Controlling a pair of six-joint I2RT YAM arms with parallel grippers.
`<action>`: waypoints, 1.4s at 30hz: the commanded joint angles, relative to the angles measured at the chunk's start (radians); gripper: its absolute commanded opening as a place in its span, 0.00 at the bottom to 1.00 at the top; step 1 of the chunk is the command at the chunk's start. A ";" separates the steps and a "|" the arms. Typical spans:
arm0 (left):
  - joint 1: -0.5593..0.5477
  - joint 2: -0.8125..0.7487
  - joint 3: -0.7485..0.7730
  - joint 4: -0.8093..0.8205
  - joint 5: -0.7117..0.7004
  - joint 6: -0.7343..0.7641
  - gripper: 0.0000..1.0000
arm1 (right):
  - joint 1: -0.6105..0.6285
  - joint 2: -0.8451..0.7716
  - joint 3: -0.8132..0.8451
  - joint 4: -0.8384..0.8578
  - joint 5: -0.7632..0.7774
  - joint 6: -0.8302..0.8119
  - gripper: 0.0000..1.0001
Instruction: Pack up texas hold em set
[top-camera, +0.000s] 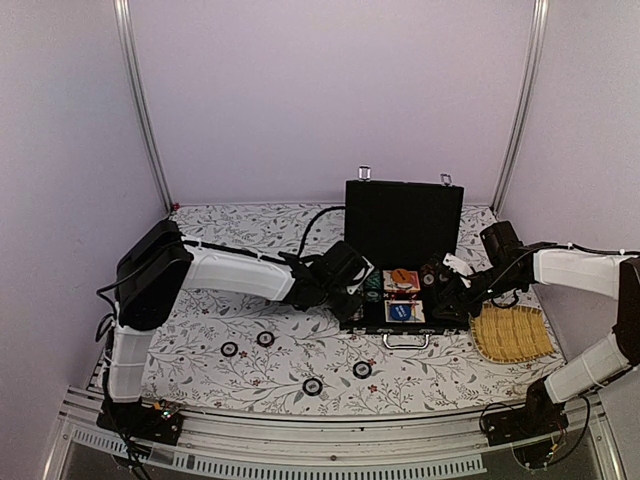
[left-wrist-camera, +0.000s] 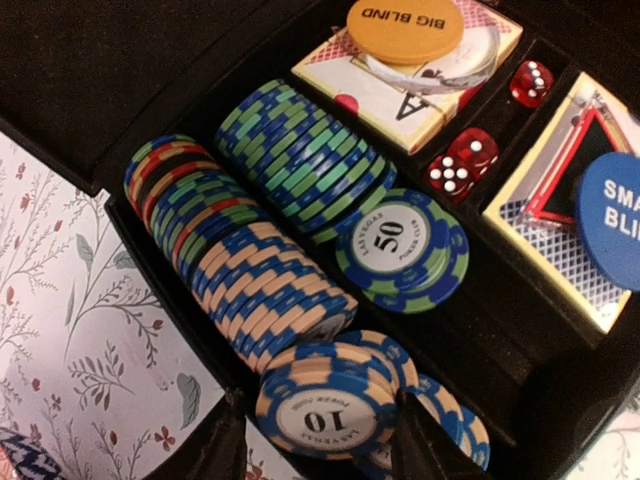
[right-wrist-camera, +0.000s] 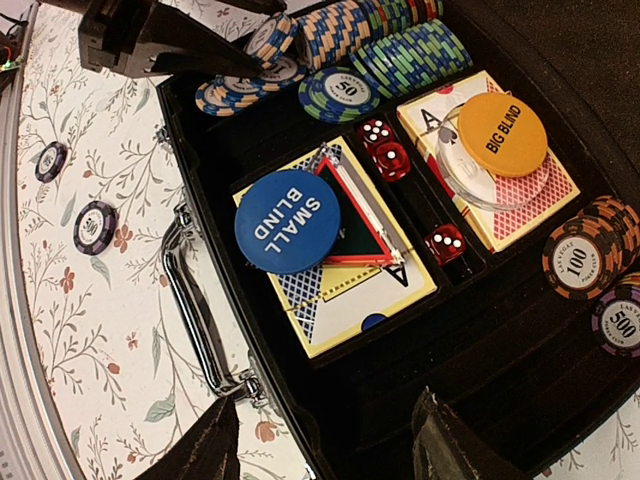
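The black briefcase (top-camera: 352, 322) lies open mid-table with its lid (top-camera: 403, 220) upright and its silver handle (right-wrist-camera: 195, 300) toward me. Inside are rows of chips (left-wrist-camera: 260, 270), an orange BIG BLIND disc (right-wrist-camera: 502, 134) on the red-pink card deck (right-wrist-camera: 520, 195), a blue SMALL BLIND disc (right-wrist-camera: 287, 221) on a second deck, and red dice (right-wrist-camera: 383, 145). My left gripper (left-wrist-camera: 320, 445) is shut on a small stack of blue-and-tan "10" chips (left-wrist-camera: 320, 410) over the case's left end. My right gripper (right-wrist-camera: 330, 445) is open and empty above the case's front right slot.
Several loose black-and-white chips lie on the floral cloth in front of the case, such as one chip (top-camera: 265, 339) and another (top-camera: 362, 370); two show in the right wrist view (right-wrist-camera: 95, 227). A yellow woven tray (top-camera: 512, 333) sits right of the case. Orange and purple chips (right-wrist-camera: 580, 260) lie at the case's right end.
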 joint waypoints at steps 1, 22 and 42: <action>0.023 -0.112 -0.040 -0.001 0.023 -0.013 0.53 | -0.005 0.012 0.022 -0.008 0.000 -0.010 0.60; 0.104 -0.343 -0.199 -0.111 0.350 -0.127 0.63 | 0.077 0.082 0.272 -0.071 0.041 0.051 0.57; 0.141 -0.635 -0.667 0.115 0.395 -0.494 0.61 | 0.457 0.562 0.677 -0.103 0.367 0.013 0.78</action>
